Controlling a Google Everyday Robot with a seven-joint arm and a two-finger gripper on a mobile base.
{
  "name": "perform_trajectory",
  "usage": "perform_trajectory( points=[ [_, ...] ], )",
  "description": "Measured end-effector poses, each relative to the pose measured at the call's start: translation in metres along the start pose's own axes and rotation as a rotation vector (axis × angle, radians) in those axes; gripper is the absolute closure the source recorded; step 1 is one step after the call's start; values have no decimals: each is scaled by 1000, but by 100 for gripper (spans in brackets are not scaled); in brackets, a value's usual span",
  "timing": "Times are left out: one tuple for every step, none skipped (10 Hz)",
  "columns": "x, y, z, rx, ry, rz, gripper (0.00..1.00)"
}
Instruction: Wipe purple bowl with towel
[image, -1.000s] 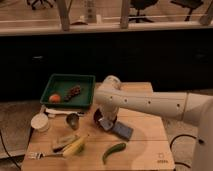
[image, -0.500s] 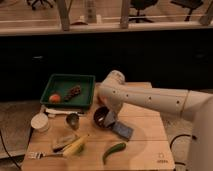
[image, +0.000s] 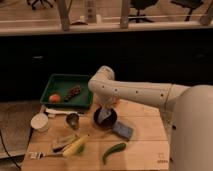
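Observation:
The purple bowl (image: 105, 121) sits on the wooden table (image: 145, 150), near its middle, and looks very dark. A pale grey-white towel (image: 103, 115) is held over the bowl. My gripper (image: 104, 111) reaches down from the white wrist right above the bowl and holds the towel there. The wrist hides most of the gripper.
A flat blue-grey pad (image: 122, 130) lies just right of the bowl. A metal cup (image: 73, 120) and a white cup (image: 39, 122) stand to the left. A green tray (image: 62, 82) with food is at the back left. A corn cob (image: 75, 146), a green pepper (image: 114, 151) and a fork (image: 37, 155) lie in front.
The wrist has shifted slightly over the bowl, first right, then back left, and the forearm has risen a little. The bowl and the other things have stayed in place.

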Motion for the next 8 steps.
perform_trajectory(
  points=[
    [-8, -7, -1, 9, -9, -41, 100],
    [-21, -11, -2, 22, -25, -74, 100],
    [-34, -10, -4, 31, -34, -104, 100],
    [-44, -7, -4, 35, -43, -124, 100],
    [-49, -1, -4, 32, -49, -129, 100],
    [-52, 10, -3, 24, -55, -122, 100],
    [-50, 23, -2, 17, -57, -107, 100],
    [-46, 39, -1, 5, -59, -82, 100]
  ],
)
